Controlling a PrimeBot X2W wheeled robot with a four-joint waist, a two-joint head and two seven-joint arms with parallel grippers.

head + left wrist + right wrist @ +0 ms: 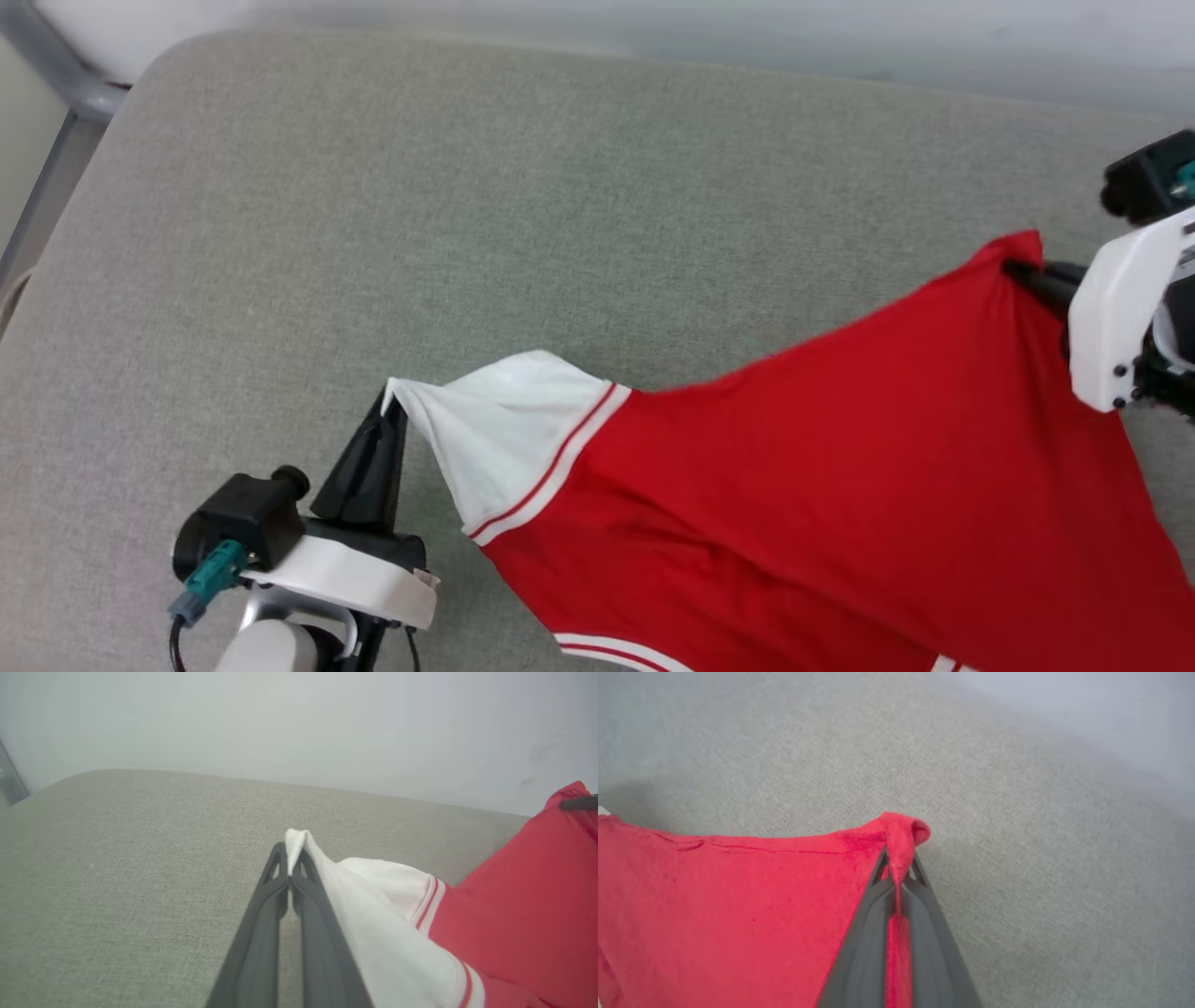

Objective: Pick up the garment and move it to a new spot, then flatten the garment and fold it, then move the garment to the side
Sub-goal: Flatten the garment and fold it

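Observation:
The garment [840,467], a red T-shirt with a white sleeve and red-white striped trim, hangs stretched between my two grippers above the grey cushion. My left gripper [387,406] is shut on the tip of the white sleeve [504,429] at the lower left. In the left wrist view the left gripper [290,851] pinches that white cloth [373,933]. My right gripper [1022,271] is shut on a red corner of the garment at the right edge. The right wrist view has the right gripper [899,858] clamped on the bunched red fabric [738,914]. Its print is hidden.
A grey fabric cushion [467,215] spreads under everything, with a rounded far-left corner. A pale wall [747,28] runs behind it. A grey metal frame [56,121] stands off the cushion's left edge.

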